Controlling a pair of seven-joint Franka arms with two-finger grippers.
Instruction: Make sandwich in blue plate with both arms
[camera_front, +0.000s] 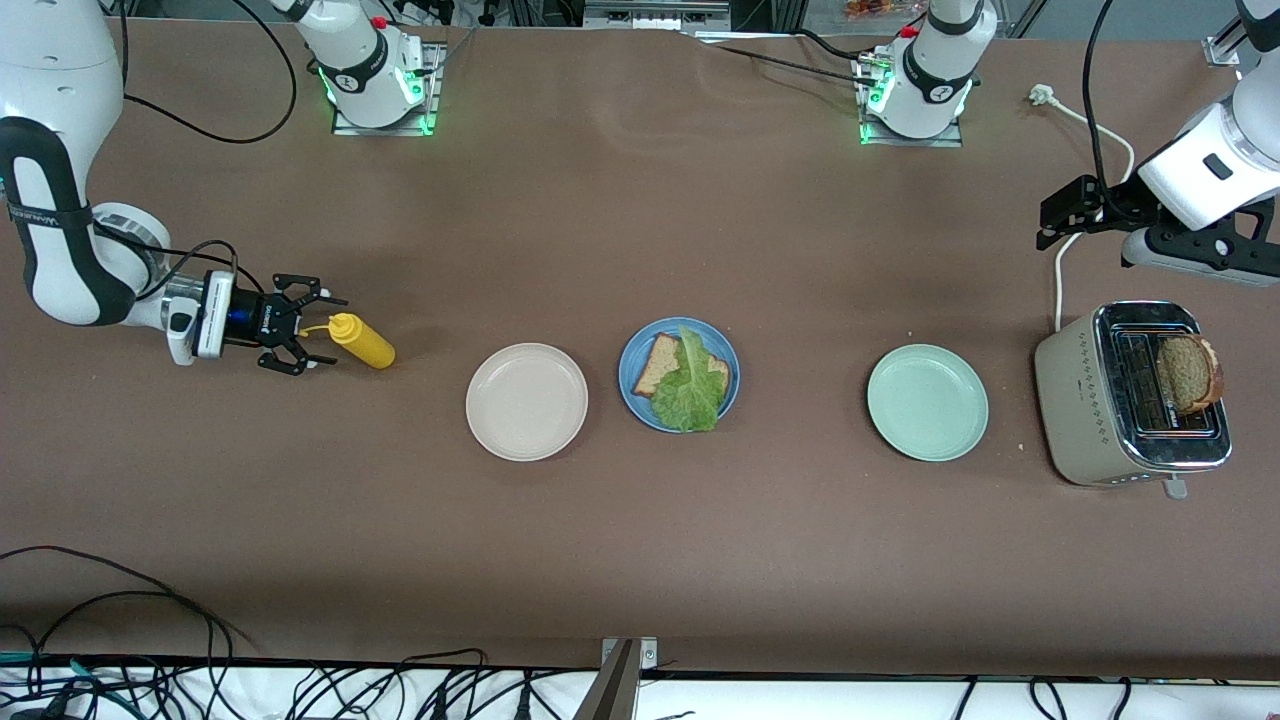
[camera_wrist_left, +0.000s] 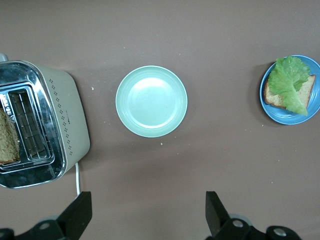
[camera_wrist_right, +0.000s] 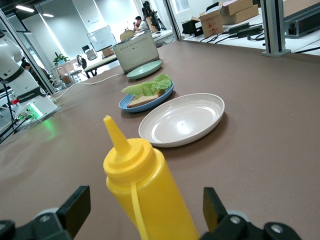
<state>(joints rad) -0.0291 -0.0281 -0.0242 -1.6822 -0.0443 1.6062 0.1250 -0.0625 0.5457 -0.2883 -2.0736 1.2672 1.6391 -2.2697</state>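
Reading no labels | left gripper (camera_front: 1050, 222) fingers apart over table | right gripper (camera_front: 312, 335) fingers apart around yellow bottle (camera_front: 362, 341)

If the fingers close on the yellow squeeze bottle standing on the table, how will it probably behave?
The yellow plastic squeeze bottle stands upright, and its round body would probably tip over if nudged. Its smooth, glossy wall looks soft, so it may dent or slip under a firm grip. The right gripper stands open around its nozzle end.
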